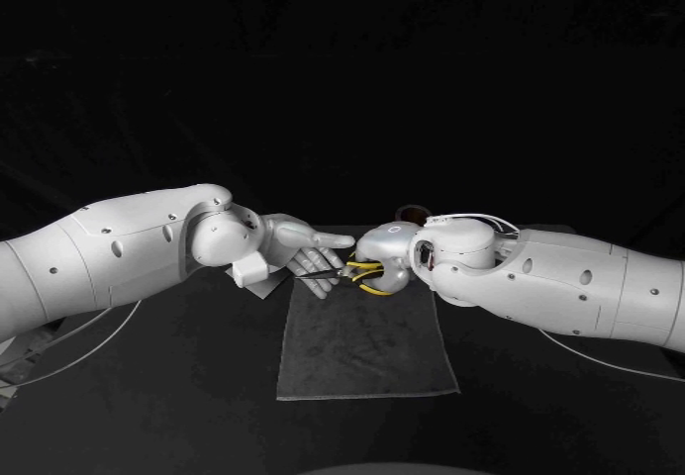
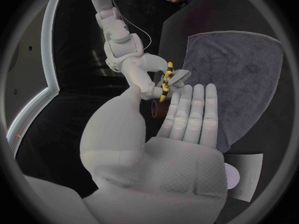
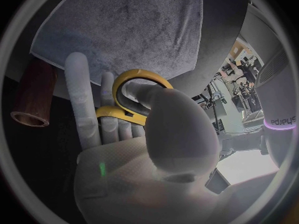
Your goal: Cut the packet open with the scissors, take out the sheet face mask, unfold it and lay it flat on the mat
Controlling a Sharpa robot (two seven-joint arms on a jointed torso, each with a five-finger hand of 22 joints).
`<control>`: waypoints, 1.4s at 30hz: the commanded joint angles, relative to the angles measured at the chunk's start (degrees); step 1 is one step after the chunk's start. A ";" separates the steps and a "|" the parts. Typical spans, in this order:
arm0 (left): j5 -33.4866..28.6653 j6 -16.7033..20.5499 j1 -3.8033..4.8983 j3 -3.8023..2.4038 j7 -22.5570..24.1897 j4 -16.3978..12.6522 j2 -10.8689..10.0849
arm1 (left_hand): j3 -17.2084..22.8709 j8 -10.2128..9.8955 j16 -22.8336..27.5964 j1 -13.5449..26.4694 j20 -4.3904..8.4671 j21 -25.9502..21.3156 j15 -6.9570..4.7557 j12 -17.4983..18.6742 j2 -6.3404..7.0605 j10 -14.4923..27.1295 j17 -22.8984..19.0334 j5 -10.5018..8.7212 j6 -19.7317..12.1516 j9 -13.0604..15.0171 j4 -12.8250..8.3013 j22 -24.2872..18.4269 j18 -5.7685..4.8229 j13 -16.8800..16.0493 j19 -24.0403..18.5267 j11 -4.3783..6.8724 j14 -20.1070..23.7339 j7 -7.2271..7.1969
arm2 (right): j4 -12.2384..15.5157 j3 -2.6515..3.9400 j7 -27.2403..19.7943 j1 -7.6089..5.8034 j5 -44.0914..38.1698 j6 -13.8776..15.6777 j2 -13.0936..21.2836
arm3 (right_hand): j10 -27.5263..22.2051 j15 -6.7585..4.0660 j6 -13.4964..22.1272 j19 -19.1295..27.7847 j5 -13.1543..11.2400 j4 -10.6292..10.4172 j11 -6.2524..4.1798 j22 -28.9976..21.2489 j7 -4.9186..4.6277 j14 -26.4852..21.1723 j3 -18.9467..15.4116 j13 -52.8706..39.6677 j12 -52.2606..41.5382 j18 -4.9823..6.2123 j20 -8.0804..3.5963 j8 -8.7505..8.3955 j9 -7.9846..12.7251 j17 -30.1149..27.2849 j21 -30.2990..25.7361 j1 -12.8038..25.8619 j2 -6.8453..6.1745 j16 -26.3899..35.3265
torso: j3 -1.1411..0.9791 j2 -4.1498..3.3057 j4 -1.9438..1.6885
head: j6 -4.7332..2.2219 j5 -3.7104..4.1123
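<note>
A black tabletop [image 1: 143, 396] is carrying a grey mat [image 1: 364, 346], and the room behind is lying in darkness. A brown tube [image 1: 414, 211] is standing beyond the mat at 1 o'clock, half hidden by the right hand [image 1: 385, 245]. That hand is gripping the yellow-handled scissors [image 1: 368, 279] over the mat's 12 o'clock edge. The left hand [image 1: 307, 255] is hovering with its fingers spread, holding nothing. The packet [image 1: 265, 277] is sitting at the mat's 11 o'clock corner, partly covered by the left hand.

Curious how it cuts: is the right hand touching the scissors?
Touching. Right wrist view: the right hand has a finger through the scissors' yellow handle loop.
</note>
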State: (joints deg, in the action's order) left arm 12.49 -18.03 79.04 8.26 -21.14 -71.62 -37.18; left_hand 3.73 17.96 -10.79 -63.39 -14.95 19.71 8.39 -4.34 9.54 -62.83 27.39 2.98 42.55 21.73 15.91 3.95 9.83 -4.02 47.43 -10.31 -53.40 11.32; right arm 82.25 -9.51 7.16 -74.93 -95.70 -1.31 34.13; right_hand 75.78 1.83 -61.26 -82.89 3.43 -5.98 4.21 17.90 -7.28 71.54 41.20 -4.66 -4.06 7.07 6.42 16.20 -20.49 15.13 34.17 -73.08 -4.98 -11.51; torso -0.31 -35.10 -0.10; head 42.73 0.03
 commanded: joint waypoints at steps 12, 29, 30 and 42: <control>-4.94 13.75 0.00 -0.19 10.79 3.85 -5.78 | -12.48 3.71 -0.39 1.71 -0.75 -2.36 0.33 -1.55 3.52 2.34 -1.53 0.32 -1.52 1.07 1.46 0.45 0.83 -0.26 -0.19 -0.46 1.19 2.74 | 1.85 -0.14 0.16 0.12 7.15 2.90 5.04 | 2.00 -0.70 2.07 -0.06 -0.70 -0.62 -0.11 -0.44 -0.43 -0.09 3.64 0.21 0.50 2.93 -0.87 0.68 -3.98 1.29 -1.32 2.26 1.76 0.54 | -0.09 0.03 -0.13 | -0.24 0.33; 0.29 24.53 -2.16 -0.14 36.41 -4.26 -17.98 | -0.38 2.85 -6.27 -26.51 4.80 4.16 -4.30 -1.84 -5.99 -3.68 -0.09 -0.06 5.49 -2.77 -4.08 2.87 0.71 0.30 12.14 3.42 -10.36 -1.35 | 9.00 -0.21 -17.62 3.97 59.74 2.27 15.20 | 0.11 -0.15 4.65 0.31 -0.69 -1.44 0.66 -0.90 -1.29 -1.20 2.33 0.46 0.51 2.80 -0.47 0.89 -6.14 2.68 -2.43 3.58 2.75 1.03 | -0.17 0.46 -0.11 | -0.17 -1.14; 2.61 25.42 -2.64 -0.14 37.38 -4.58 -18.20 | 0.47 2.19 -6.42 -27.63 5.13 4.87 -4.23 -1.33 -5.36 -3.79 0.06 -0.21 5.98 -3.41 -3.68 3.26 0.52 0.32 12.33 3.24 -10.56 -1.20 | 9.20 -0.22 -18.06 4.61 62.23 1.83 15.47 | -0.06 -0.17 4.95 0.22 -0.68 -1.58 0.69 -0.90 -1.37 -1.00 2.01 0.46 0.49 2.82 -0.46 0.83 -6.30 2.90 -2.45 3.68 2.97 0.90 | -0.17 0.51 -0.10 | -0.17 -1.30; 20.23 38.62 -6.36 -0.11 34.52 -2.32 -17.34 | -2.77 -0.61 -4.29 -23.53 2.55 2.02 -1.59 -0.34 0.84 -1.64 -0.48 -0.16 4.97 -5.76 0.81 2.09 -0.32 -0.05 4.39 1.00 -4.21 1.36 | 10.97 -0.24 -21.04 10.65 79.26 0.85 16.77 | 0.43 -0.16 7.67 0.02 -0.69 -1.90 0.89 -0.93 -1.94 -0.63 0.39 0.22 0.14 2.84 -0.44 -0.51 -6.54 4.11 -2.66 3.84 3.94 0.55 | -0.14 0.54 -0.25 | -0.20 -3.60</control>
State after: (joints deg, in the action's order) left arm 23.90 14.54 72.82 8.18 14.05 -74.18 -54.92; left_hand 1.25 17.49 -15.38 -87.46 -12.36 21.85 6.86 -4.51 10.35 -64.71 26.93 3.06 47.83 16.02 16.70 6.11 9.61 -4.02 52.10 -9.24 -57.80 12.28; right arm 93.02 -9.81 -10.98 -64.41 -24.39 0.68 50.88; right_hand 75.28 1.49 -54.53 -82.87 2.97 -6.57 4.74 17.03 -8.51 70.60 40.61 -4.39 -3.76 6.99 6.06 15.94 -27.05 19.21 31.83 -69.67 -3.01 -10.82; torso -0.47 -34.53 -0.14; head 42.63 -3.08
